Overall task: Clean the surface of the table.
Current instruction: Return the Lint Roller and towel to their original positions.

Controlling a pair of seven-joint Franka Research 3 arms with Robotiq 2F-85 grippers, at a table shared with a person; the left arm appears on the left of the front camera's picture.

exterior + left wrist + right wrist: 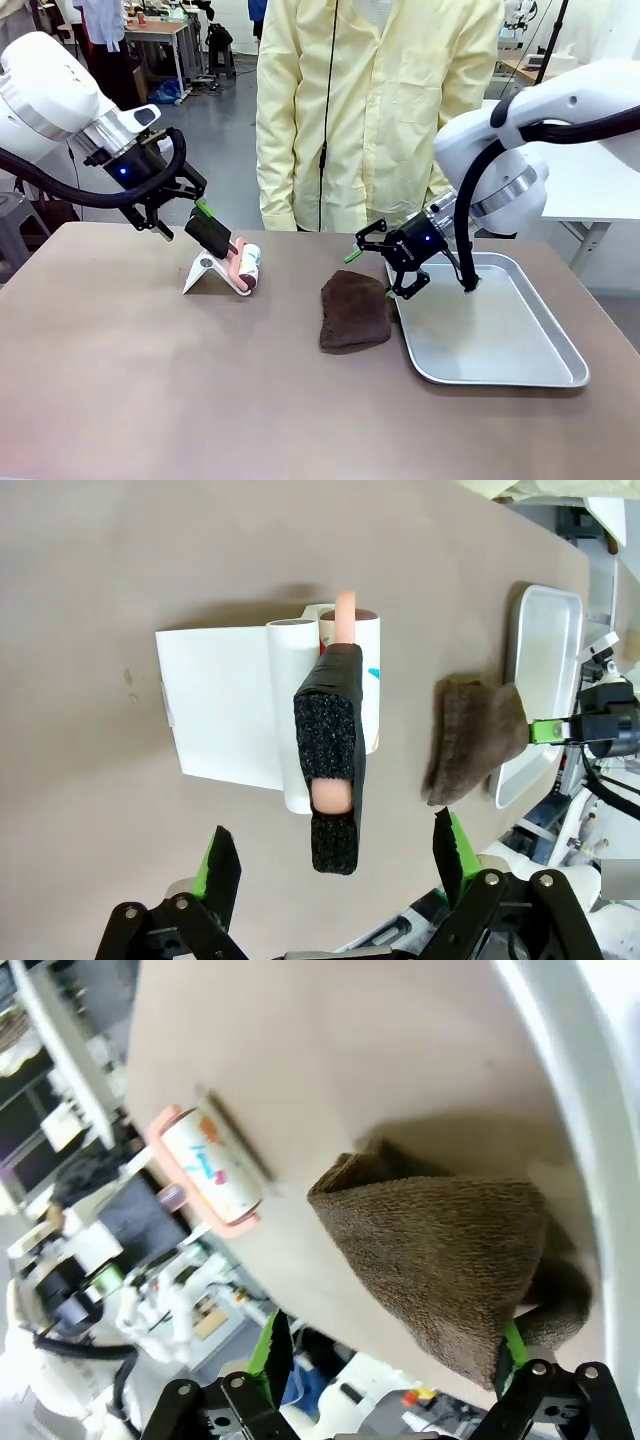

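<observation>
The taupe-brown table [150, 390] carries a lint roller [246, 266] with a pink frame and a black padded handle [330, 750], leaning on a white stand [220, 715]. My left gripper [185, 222] is open at the handle's upper end. In the left wrist view the handle's tip lies between the green pads [222, 865] without touching them. A folded brown cloth [355, 312] lies mid-table, partly against the tray. My right gripper [378, 272] hovers open beside the cloth's right edge. In the right wrist view the cloth [450, 1250] sits beyond the fingers, close to one pad [510, 1345].
A shiny metal tray [520, 360] sits on the table's right part, with nothing in it. A person in a pale yellow coat [370, 110] stands at the far edge. The near half of the table is bare.
</observation>
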